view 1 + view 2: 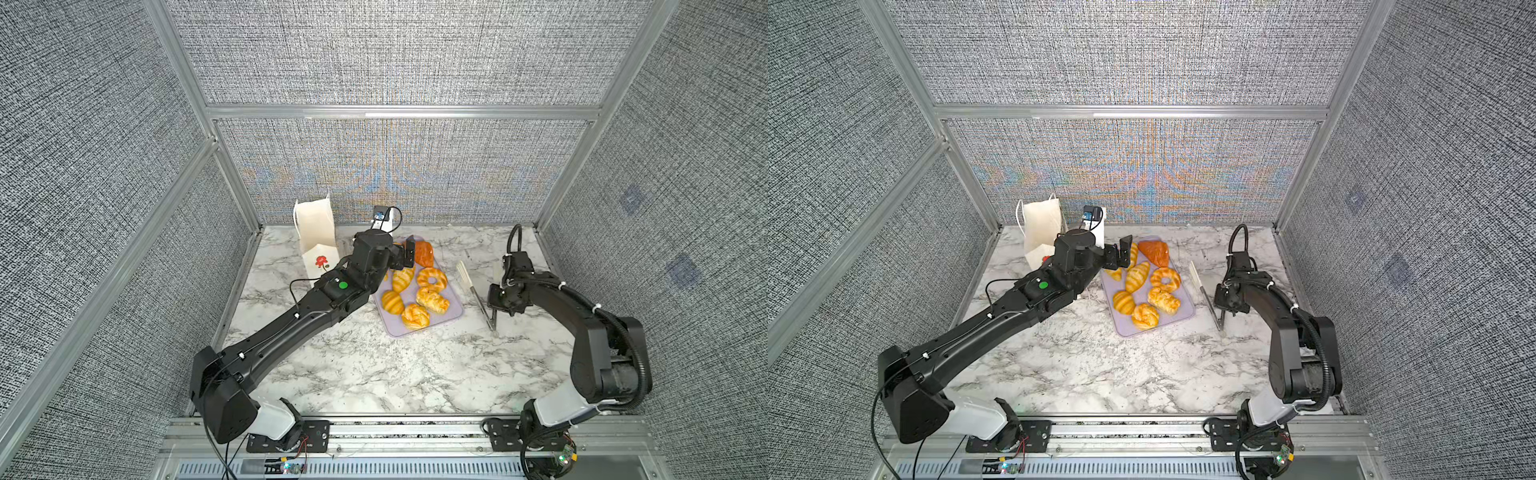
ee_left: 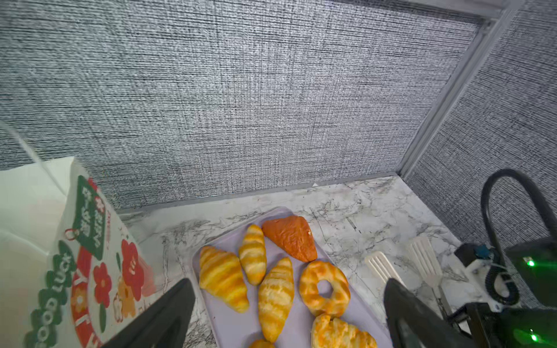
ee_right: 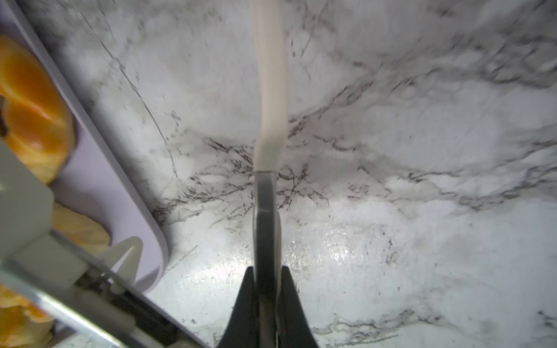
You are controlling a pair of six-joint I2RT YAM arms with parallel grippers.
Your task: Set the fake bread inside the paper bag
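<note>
Bright even light is filling the scene, glare is shining off the marble tabletop (image 3: 325, 253), and moiré is rippling across the back wall panel (image 1: 386, 183).

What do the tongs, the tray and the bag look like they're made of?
Tongs: grey metal arms with a shiny, reflective finish. The cream matte tips are probably silicone or plastic.
Tray: likely plastic, judging by the smooth matte lilac surface and rounded moulded rim.
Bag: paper, matte white, creased and folded, with flowers printed on it.
</note>
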